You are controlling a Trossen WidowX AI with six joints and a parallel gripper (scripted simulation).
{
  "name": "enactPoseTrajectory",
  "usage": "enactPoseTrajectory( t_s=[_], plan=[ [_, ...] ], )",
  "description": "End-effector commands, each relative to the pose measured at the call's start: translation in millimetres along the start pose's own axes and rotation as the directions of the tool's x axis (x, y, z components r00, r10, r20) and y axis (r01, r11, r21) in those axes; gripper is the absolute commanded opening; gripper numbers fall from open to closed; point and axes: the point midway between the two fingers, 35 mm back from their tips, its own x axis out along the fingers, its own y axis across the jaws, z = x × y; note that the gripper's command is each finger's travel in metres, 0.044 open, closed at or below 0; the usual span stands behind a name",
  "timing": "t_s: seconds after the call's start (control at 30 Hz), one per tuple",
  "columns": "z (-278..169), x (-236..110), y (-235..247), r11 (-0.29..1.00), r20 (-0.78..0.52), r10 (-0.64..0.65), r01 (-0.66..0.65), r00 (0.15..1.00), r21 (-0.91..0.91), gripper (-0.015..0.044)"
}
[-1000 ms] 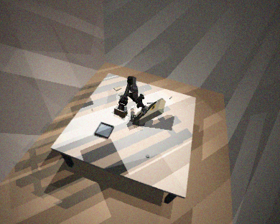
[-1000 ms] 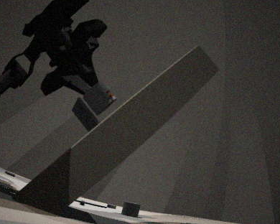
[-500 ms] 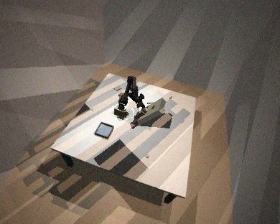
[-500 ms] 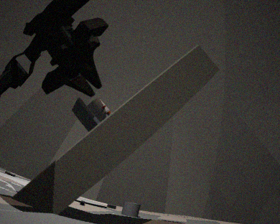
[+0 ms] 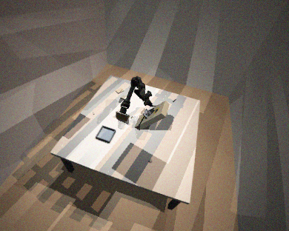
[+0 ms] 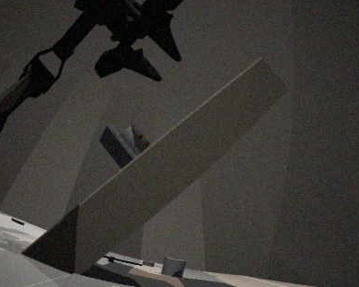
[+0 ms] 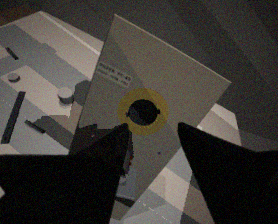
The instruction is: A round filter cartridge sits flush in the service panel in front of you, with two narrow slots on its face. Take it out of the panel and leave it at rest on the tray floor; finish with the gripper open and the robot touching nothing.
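Note:
The slanted pale service panel (image 5: 158, 111) (image 6: 181, 164) (image 7: 150, 65) has a yellow ring (image 7: 125, 120) around a dark, empty round hole (image 7: 143, 112). The filter cartridge (image 6: 136, 138), a pale cylinder with small red marks, lies low behind the panel's edge in the exterior view, against a blue-grey slab (image 6: 114, 147) that may be the tray wall. I cannot tell if it rests flat. My gripper (image 6: 168, 67) (image 7: 152, 127) (image 5: 150, 103) is open and empty. It hangs above the cartridge and in front of the hole, touching nothing.
A dark flat square (image 5: 105, 134) lies on the table (image 5: 175, 161) left of the panel. A small grey cylinder (image 6: 173, 267) (image 7: 65, 94) and dark bars (image 7: 14, 117) lie on the table near the panel's foot. The arm's base (image 5: 121, 116) stands beside the panel.

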Motion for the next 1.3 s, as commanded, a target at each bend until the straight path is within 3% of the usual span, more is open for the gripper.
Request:
enactPoseTrajectory(
  t_s=[0.0,0.13,0.27,0.47,1.27],
  plan=[
    [21,-20,-13,1.0,0.006,-0.012,0.012,1.0,-0.014,0.0313],
    [34,-34,-19,1.0,0.009,-0.013,0.013,1.0,-0.018,0.0418],
    [1,-16,-4,0.988,-0.107,0.039,-0.022,0.993,0.154,0.0313],
    [-70,9,42,0.876,-0.353,0.197,-0.003,0.915,0.483,0.0305],
    [-83,38,49,0.872,-0.361,0.2,0.003,0.911,0.49,0.0305]
  ],
)
